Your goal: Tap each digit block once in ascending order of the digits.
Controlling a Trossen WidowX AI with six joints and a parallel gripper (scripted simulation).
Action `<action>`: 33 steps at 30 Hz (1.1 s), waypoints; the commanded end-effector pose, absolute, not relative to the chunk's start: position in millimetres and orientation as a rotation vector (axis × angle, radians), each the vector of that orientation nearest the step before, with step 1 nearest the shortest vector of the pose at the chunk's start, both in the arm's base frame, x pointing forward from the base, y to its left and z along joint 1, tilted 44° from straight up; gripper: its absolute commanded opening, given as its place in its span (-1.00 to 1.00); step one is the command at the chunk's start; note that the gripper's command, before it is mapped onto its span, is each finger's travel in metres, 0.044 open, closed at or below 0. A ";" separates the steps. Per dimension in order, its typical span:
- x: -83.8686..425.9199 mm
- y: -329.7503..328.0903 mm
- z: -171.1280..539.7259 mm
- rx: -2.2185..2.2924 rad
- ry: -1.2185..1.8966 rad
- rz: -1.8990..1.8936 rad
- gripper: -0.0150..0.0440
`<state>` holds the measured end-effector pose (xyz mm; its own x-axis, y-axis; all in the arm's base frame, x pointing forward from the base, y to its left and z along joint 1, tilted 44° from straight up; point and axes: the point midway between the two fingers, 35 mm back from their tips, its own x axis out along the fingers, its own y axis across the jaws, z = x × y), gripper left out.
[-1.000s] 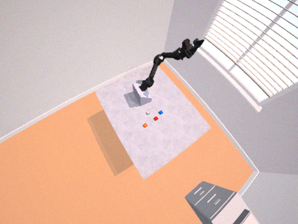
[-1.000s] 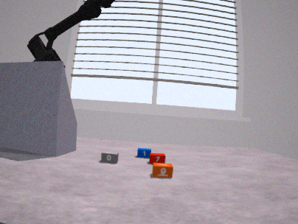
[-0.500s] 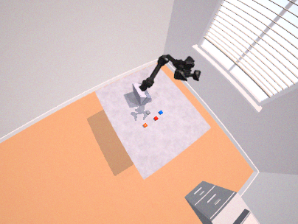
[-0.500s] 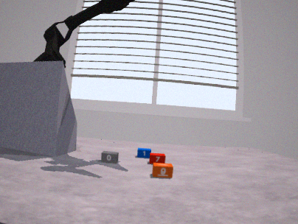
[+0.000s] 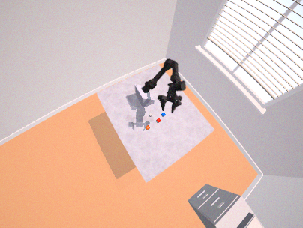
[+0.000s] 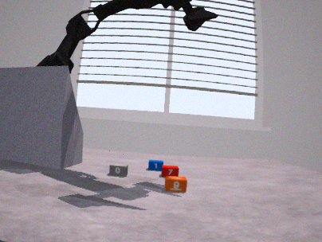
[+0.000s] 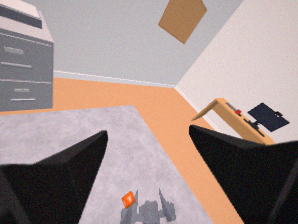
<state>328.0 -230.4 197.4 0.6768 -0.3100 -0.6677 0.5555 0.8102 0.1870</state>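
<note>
A grey block [image 5: 150, 115] [image 6: 118, 170] shows 0. A blue block [image 5: 163, 114] [image 6: 155, 165] shows 1. A red block [image 5: 158, 120] [image 6: 170, 171] shows 7. An orange block [image 5: 148, 127] [image 6: 175, 184] [image 7: 128, 199] shows a blurred underlined digit, most likely 9. The blocks stand apart on the pale mottled surface; red looks partly behind orange in the exterior view. My gripper [image 5: 168, 110] [image 7: 149, 131] is open and empty, high above the surface, far above all blocks. In the exterior view it is seen side-on near the top.
A grey pedestal [image 6: 33, 115] carries the arm, left of the blocks in the exterior view. The arm's shadow falls across the surface around the grey and orange blocks. A drawer cabinet [image 5: 214, 202] [image 7: 25, 75] and a wooden desk [image 7: 235, 120] stand farther off.
</note>
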 end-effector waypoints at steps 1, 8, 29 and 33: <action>310.5 -210.2 124.4 0.382 0.934 -0.328 0.86; 259.0 -150.5 31.9 0.455 1.272 0.090 0.86; 208.5 -87.0 -1.8 0.634 1.374 0.507 0.86; 208.5 -87.0 -1.8 0.634 1.374 0.507 0.86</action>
